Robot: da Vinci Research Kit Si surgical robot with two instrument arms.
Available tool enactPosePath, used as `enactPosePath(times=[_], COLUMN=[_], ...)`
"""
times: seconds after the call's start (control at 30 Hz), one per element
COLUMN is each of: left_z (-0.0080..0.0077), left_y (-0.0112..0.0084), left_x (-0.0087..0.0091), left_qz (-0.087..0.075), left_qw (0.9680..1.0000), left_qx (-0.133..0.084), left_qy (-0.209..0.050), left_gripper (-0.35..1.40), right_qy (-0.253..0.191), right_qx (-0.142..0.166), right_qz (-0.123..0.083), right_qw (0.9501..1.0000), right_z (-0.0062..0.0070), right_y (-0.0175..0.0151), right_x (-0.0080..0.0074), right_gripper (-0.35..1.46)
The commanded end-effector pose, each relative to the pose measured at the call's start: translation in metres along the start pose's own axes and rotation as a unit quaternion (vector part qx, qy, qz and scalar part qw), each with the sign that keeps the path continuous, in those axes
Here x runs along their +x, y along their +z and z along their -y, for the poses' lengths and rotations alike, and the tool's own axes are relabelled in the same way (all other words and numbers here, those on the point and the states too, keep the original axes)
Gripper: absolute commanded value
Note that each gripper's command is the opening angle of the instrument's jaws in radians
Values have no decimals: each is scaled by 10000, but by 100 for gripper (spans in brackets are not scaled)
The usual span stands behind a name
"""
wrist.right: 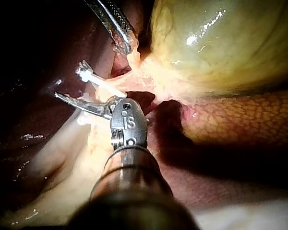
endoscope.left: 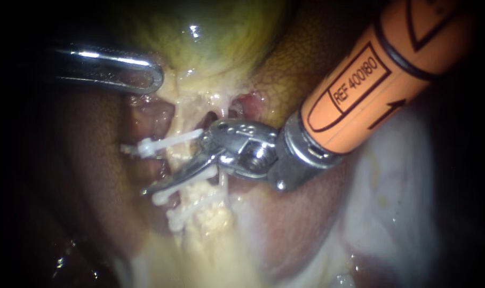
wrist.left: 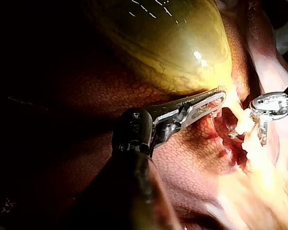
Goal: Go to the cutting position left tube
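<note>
The yellow-green gallbladder (endoscope.left: 215,32) lies above the brown liver (endoscope.left: 87,176). From its neck a pale tube (endoscope.left: 179,157), the left tube, runs down. It carries a white clip (endoscope.left: 157,143) above and two more white clips (endoscope.left: 165,196) below. My right instrument (endoscope.left: 170,173), with an orange shaft, reaches between those clips. Its jaws are open: one thin blade lies across the tube's front, the other is hidden behind the tissue. My left instrument (endoscope.left: 149,74) is shut on gallbladder tissue at the neck, also seen in the left wrist view (wrist.left: 206,101).
Raw red tissue (endoscope.left: 247,101) shows beside the neck, right of the tube. Pale fatty tissue (endoscope.left: 210,240) spreads below the clips. A white sheet (endoscope.left: 391,202) lies at the right. Liver surrounds the working spot (wrist.right: 240,120).
</note>
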Motion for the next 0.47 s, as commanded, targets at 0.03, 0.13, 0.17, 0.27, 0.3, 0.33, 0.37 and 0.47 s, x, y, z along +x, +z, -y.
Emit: enactPosePath(times=[0.03,0.13,0.17,0.27,0.3,0.33,0.37,0.47], left_z=[0,0,0,0,0,0,0,0], left_y=[0,0,0,0,0,0,0,0], left_x=[0,0,0,0,0,0,0,0], left_qz=[0,0,0,0,0,0,0,0], left_qw=[10000,10000,10000,10000,10000,10000,10000,10000], left_qx=[0,1,1,1,1,1,1,1], left_qy=[0,0,0,0,0,0,0,-1], left_gripper=[-35,-35,-35,-35,-35,-35,-35,-35], right_qy=[1,-1,-1,-1,-1,-1,-1,-1], right_qx=[6,7,7,8,8,9,8,7], right_qz=[9,10,10,11,11,11,11,11], right_qw=[10000,10000,10000,10000,10000,10000,10000,10000], right_z=[0,0,-1,-1,-1,-1,-1,-1], right_y=[0,-1,-1,-2,-2,-2,-2,-2], right_x=[0,-1,-1,-1,-1,-1,-1,-1], right_gripper=[124,124,124,124,124,124,124,124])
